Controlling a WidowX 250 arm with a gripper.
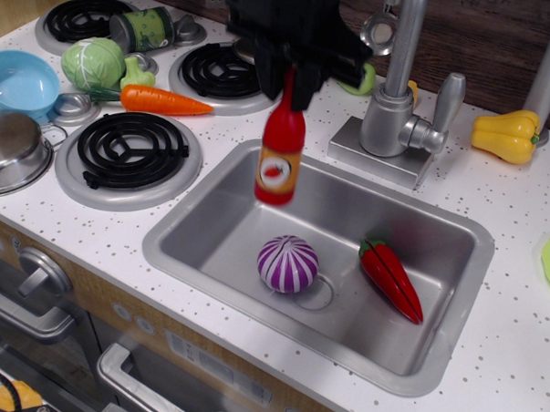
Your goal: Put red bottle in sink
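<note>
The red bottle (280,154), red with an orange-yellow label and a tomato mark, hangs in the air, slightly tilted, over the back left part of the sink (209,249). My black gripper (299,77) is shut on the bottle's cap and neck from above. The bottle's base is above the basin floor and touches nothing. The sink is a silver-grey basin set in the white speckled countertop.
A purple onion (288,263) and a red chili pepper (392,279) lie in the sink. The faucet (400,93) stands behind it. An orange carrot (161,101), green cabbage (93,64), blue bowl (20,82), steel pot (11,149) and burners are at left; a yellow pepper (506,135) at right.
</note>
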